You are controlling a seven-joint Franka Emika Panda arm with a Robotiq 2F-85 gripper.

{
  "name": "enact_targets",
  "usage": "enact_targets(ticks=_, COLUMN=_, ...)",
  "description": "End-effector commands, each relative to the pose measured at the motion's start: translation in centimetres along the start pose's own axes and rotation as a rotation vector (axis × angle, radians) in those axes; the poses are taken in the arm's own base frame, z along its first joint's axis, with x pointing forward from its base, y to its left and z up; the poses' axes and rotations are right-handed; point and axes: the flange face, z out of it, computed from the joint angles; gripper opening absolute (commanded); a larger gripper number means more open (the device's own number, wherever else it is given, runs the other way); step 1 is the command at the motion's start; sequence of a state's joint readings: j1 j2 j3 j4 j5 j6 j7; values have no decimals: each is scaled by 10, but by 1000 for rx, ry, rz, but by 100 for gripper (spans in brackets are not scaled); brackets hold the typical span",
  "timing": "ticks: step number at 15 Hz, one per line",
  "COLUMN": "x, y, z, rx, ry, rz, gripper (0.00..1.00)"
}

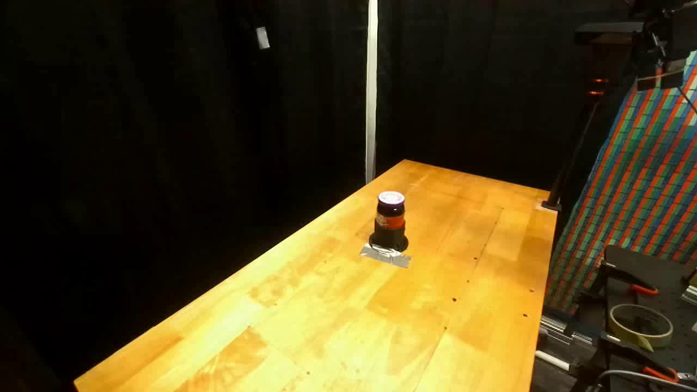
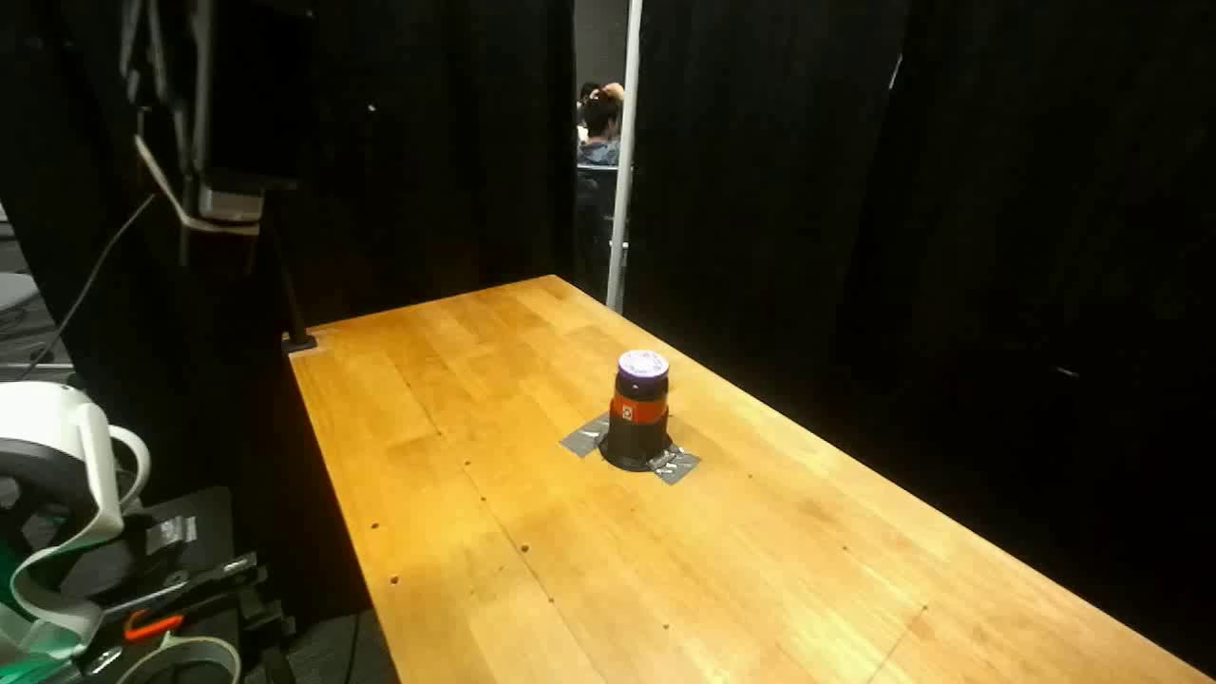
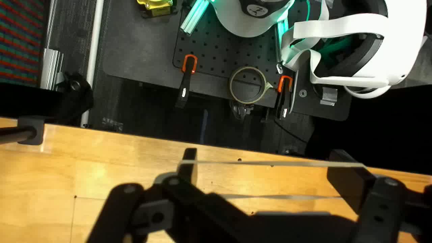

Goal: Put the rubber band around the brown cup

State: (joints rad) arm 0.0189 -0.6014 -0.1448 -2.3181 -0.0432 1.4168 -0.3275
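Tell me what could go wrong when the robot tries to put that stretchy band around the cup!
The rubber band is stretched between the spread fingers of the claw, so it might slip off or ping away. The wrist view doesn't show the brown cup, so the claw could come down off-centre and the band might catch on the cup's pale top. The fingers could also bump the cup and maybe tug loose the grey tape at its base.

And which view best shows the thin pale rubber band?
The wrist view: two strands of the thin pale rubber band span the open black gripper. Both exterior views show the gripper dimly near an upper corner, too dark to confirm the band.
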Motion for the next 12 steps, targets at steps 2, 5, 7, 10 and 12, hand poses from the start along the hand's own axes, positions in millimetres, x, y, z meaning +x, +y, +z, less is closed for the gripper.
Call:
enact_targets(ticks=2, x=0, y=0, z=-3, rx=-2, ry=6, rz=0, gripper=100)
enact_targets(ticks=5, x=-1, y=0, z=-4, rx=-3, ry=9, rz=0, gripper=100)
enact_targets(ticks=7, x=13, y=2, z=-7, rx=-29, ry=23, rz=-21, gripper=100)
enact_targets(ticks=10, x=48, y=7, z=-8, rx=-44, ry=26, rz=-87, gripper=100)
enact_targets(ticks=12, x=79, y=16, z=-10, rx=-61, ry=34, rz=-128, gripper=100)
